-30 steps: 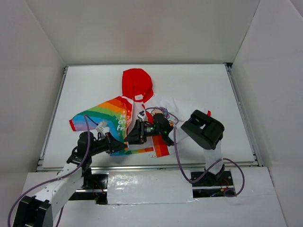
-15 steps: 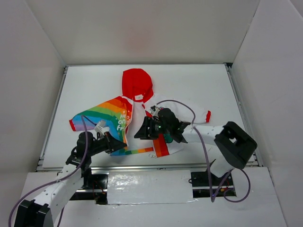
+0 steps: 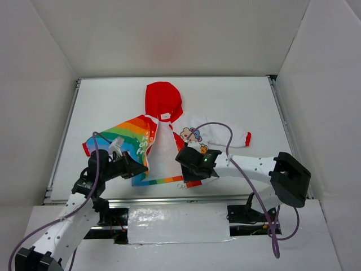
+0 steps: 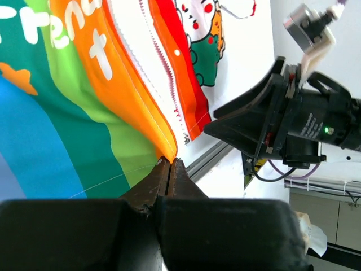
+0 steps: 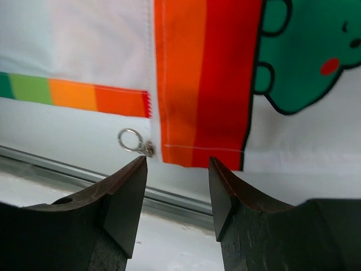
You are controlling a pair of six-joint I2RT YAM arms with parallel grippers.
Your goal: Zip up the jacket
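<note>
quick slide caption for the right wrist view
Open right gripper poised at the orange-and-red bottom hem of the jacket, a small metal ring lying just left of the hem corner.

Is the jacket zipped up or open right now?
Open: the jacket has its front halves spread apart, and the zipper teeth along their edges are unjoined.

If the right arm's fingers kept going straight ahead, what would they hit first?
Probably the bottom hem of the jacket, whose orange-red strip lies dead ahead between the fingers of the right gripper. The metal ring sits just left of that line.
</note>
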